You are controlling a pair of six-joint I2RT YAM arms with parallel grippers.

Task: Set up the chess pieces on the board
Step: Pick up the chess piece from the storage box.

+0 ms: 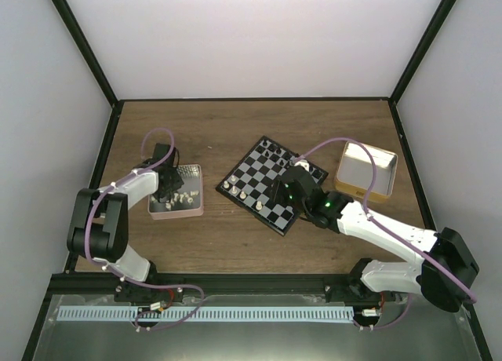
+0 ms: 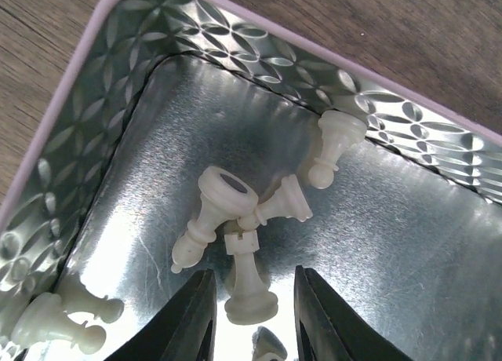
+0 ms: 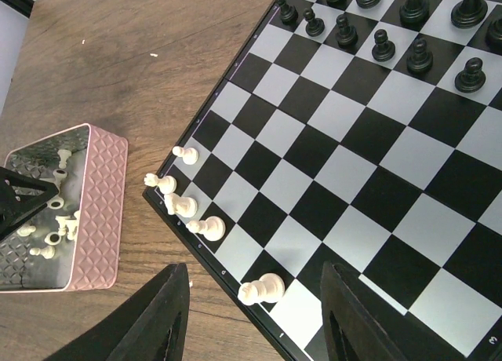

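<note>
The board [image 1: 263, 190] lies mid-table, turned diagonally. Black pieces [image 1: 272, 151] stand along its far edge, also at the top of the right wrist view [image 3: 382, 43]. Several white pieces [image 3: 209, 228] stand along its near-left edge. More white pieces [image 2: 213, 212] lie tumbled in the pink tray [image 1: 198, 206]. My left gripper [image 2: 252, 318] is open inside the tray, its fingers either side of a lying white rook [image 2: 247, 278], not touching it. My right gripper [image 3: 255, 322] is open and empty above the board's middle.
A tan box [image 1: 366, 171] with a silvery inside stands right of the board. The tray's embossed metal walls [image 2: 235, 43] rise close round the left fingers. The pink tray also shows in the right wrist view [image 3: 94, 212], left of the board.
</note>
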